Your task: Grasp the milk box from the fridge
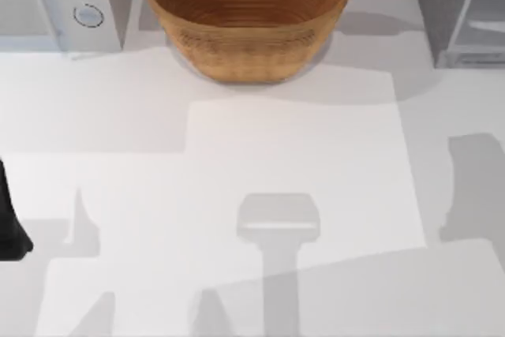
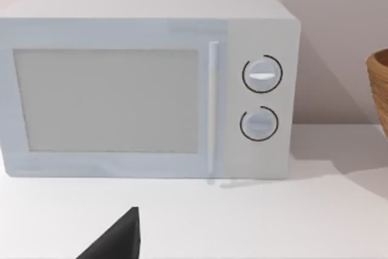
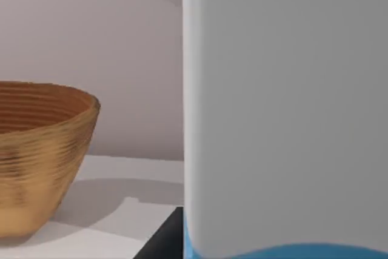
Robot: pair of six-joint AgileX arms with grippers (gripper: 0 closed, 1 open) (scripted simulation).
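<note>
Fridge (image 1: 458, 5) cut off at the table's (image 1: 292, 195) far right corner, milk box (image 3: 285, 113) looming against the right wrist camera, grip there not discernible, bowl (image 1: 248, 15) beside, microwave (image 2: 145, 83) far left, left arm (image 1: 9, 219) parked at the left edge

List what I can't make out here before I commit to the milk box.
- Fridge: cut off by the top view's right and upper edges, so its inside cannot be read.
- Pale face with a blue band: too close in the right wrist view to confirm it is the milk box, and it hides whatever is behind it.
- Left hand: a dark wedge cut by the left wrist view's edge.
</note>
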